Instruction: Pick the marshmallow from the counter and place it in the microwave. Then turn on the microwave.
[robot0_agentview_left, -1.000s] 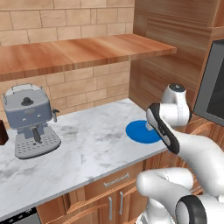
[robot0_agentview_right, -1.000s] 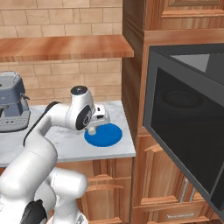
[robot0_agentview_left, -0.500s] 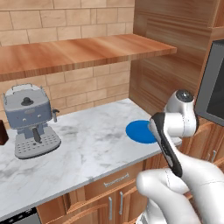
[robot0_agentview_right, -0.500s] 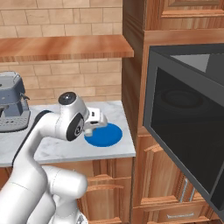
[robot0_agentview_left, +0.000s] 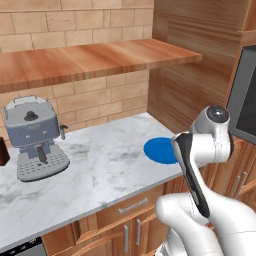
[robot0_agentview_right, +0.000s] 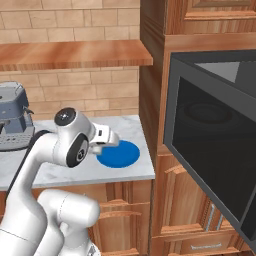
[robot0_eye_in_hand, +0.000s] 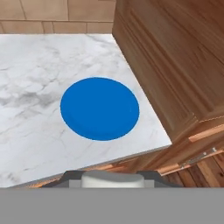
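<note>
Nearest, bottom edge of the hand view: the marshmallow (robot0_eye_in_hand: 113, 179), a white stub held between the two dark finger tips of the gripper (robot0_eye_in_hand: 113, 180), which is closed on it.
Gripper, right base view: gripper (robot0_agentview_right: 102, 141) sits left of centre, above the near edge of the counter, just left of the blue plate; the marshmallow itself is too small to make out there.
Arm, left base view: white arm rises from the lower right and hides the hand.
Blue plate: blue plate (robot0_eye_in_hand: 99, 108) lies flat at centre of the hand view, near the counter's right front corner, bare on top.
Counter: counter (robot0_eye_in_hand: 30, 122), veined marble, fills the left of the hand view.
Microwave: microwave (robot0_agentview_right: 215, 150) at right of the right base view, dark glass door swung open toward the camera; no readable writing.
Coffee machine: coffee machine (robot0_agentview_left: 36, 137) at left of the left base view, on the counter, well apart from the plate; no brand legible.
Farthest: wooden shelf (robot0_agentview_left: 85, 61) and brick wall (robot0_agentview_left: 75, 17) across the top.
</note>
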